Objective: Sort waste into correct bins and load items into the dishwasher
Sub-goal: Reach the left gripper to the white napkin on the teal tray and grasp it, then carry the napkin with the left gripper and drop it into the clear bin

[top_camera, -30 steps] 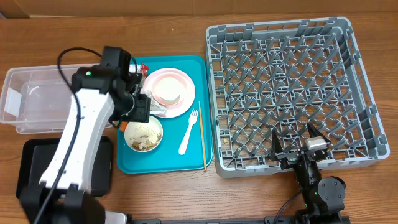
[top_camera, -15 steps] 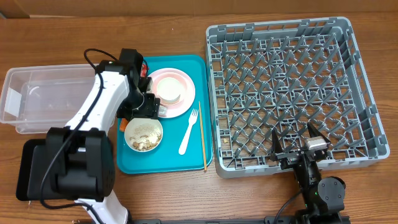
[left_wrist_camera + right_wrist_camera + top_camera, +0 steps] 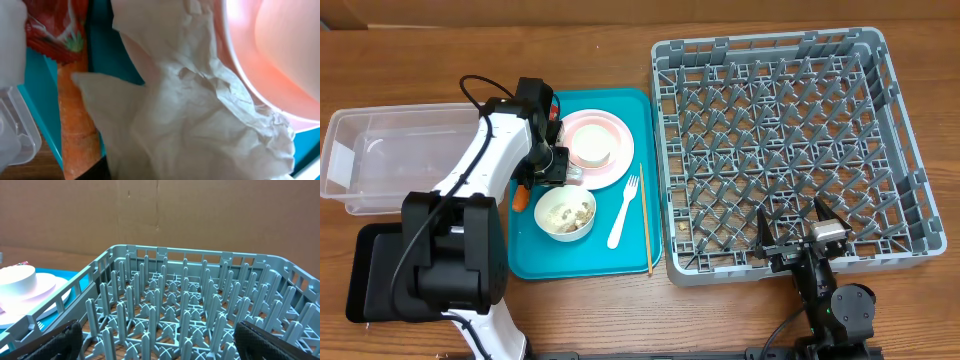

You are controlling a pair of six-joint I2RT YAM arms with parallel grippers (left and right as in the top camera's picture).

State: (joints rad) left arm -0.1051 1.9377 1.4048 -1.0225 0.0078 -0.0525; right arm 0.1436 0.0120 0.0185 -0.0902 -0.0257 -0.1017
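My left gripper (image 3: 556, 166) is low over the teal tray's left side, pressed against the crumpled white napkin (image 3: 200, 110) by the pink plate's (image 3: 616, 165) left rim. Only one dark fingertip shows, so I cannot tell its state. The orange carrot stick (image 3: 523, 197) and the red wrapper (image 3: 57, 25) lie beside the napkin. A white cup (image 3: 590, 148) sits on the plate. A white bowl (image 3: 566, 213) holds rice and scraps. The white fork (image 3: 623, 212) and chopstick (image 3: 645, 218) lie on the tray's right side. My right gripper (image 3: 160, 340) is open above the grey dish rack's (image 3: 785, 150) front edge.
The clear plastic tub (image 3: 390, 160) stands left of the teal serving tray (image 3: 610, 260). The black tray (image 3: 368, 275) lies at the front left, partly under the left arm's base. The rack's upright pegs (image 3: 185, 305) fill the right wrist view.
My left arm swung in and lowered onto the napkin beside the plate. The white bowl slid slightly right, and the carrot stick now shows at the tray's left edge. The right arm has not moved.
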